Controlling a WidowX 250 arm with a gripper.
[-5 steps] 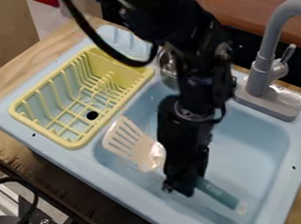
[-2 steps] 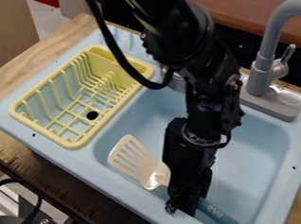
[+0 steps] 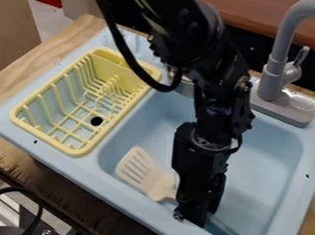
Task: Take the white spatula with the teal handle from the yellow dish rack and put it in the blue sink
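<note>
A: What lies nearest the viewer?

B: At lower left, a black cable curves beside the edge of the wooden counter. Next comes the front rim of the light-blue sink.

A: And just beyond that rim?

B: A spatula lies low in the basin, near its front wall. Its cream, slotted blade points to the left; its teal handle runs toward the lower right, passing behind the black gripper.

A: How does the gripper stand?

B: It points downward over the middle of the spatula, at the handle. How far open it is, and whether it grips the handle or merely meets it, cannot be told from this angle. The black arm descends to it from the top edge.

A: What occupies the left side?

B: A yellow dish rack, set beside the basin, with upright prongs and a grid floor. A dark round hole shows through the grid.

A: And farther back?

B: A metal bowl, partly hidden by the arm, sits near the rack's far end. To the right stands a grey faucet; behind it extends a reddish-brown panel.
</note>
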